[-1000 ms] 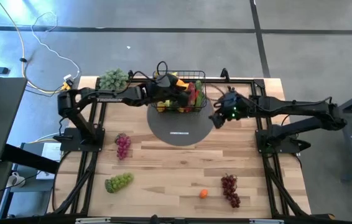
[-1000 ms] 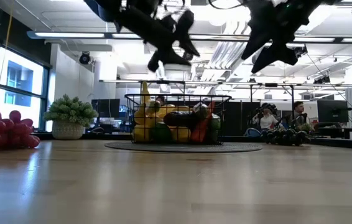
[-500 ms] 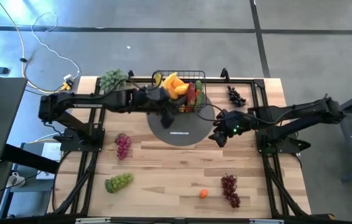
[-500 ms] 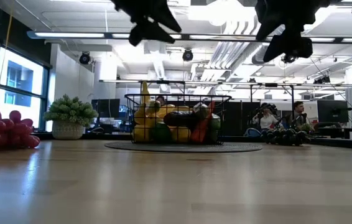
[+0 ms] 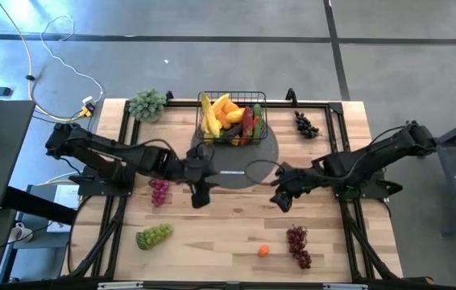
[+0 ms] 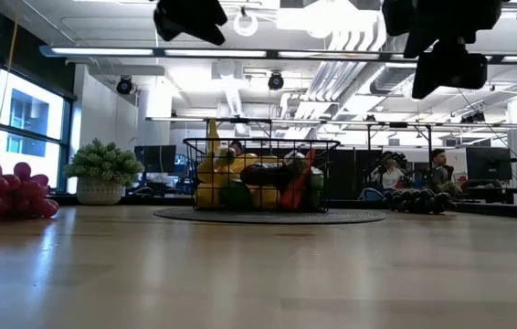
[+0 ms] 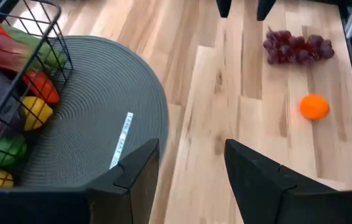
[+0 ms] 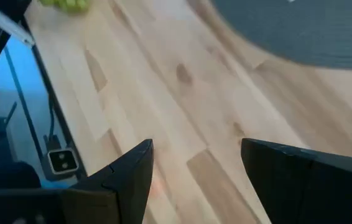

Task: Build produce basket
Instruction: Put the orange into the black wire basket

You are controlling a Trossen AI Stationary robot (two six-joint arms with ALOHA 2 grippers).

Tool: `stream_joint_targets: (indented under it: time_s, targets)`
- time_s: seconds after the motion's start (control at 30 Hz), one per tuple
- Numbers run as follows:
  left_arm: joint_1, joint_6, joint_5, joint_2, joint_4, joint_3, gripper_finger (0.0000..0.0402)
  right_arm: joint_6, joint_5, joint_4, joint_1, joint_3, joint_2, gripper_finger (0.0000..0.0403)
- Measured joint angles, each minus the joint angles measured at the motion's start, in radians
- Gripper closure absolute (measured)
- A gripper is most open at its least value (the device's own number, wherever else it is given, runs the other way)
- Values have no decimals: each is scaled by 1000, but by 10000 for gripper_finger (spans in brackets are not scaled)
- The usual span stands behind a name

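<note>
From above, the basket point(image 5: 232, 119) stands at the far middle of the table point(image 5: 228, 234), on the far part of a round grey mat point(image 5: 248, 165), and it is already heaped with produce: bananas point(image 5: 207, 115), orange pieces and red and green vegetables. Left outside it are a pink-purple grape bunch point(image 5: 159, 190) on the left, a green grape bunch point(image 5: 154, 236) nearer on the left, a small orange fruit point(image 5: 264, 250) and a dark red grape bunch point(image 5: 297, 245) at the near right, and a dark grape bunch point(image 5: 304, 123) at the far right. By my reckoning the basket is well over half filled, with these five pieces left. The left gripper point(image 5: 200, 193) hangs just off the mat's near left edge, the right gripper point(image 5: 283, 198) off its near right edge, both above bare wood. From table height, the basket point(image 6: 260, 174) shows packed to about its rim, a leafy bunch in a pot point(image 6: 102, 170) sits to its left, and both arms show only as dark shapes at the top. The left wrist view shows its fingers point(image 7: 135, 168) partly open and holding nothing, with the mat, the orange fruit point(image 7: 314, 107) and the red grapes point(image 7: 297, 48) beyond. The right wrist view likewise shows fingers point(image 8: 129, 171) partly open and empty over the planks, with green grapes point(image 8: 67, 4) far off.
</note>
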Motion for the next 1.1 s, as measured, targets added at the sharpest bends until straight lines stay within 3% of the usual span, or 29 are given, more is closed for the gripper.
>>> stream_joint_targets:
  time_s: [0.2,0.43,0.83,1.1]
  targets:
    - [-72,-68,-37,0,-21,0,232,30,0,120,76,0,76,160]
    - [-110,-146,-36,0,-28,0,232,-66,1,271,168,0,148,140]
    - [-112,-483,-33,0,-135,0,232,-419,3,516,312,0,253,139]
    - [-138,-613,-35,1,-155,0,232,-591,3,544,358,0,319,139]
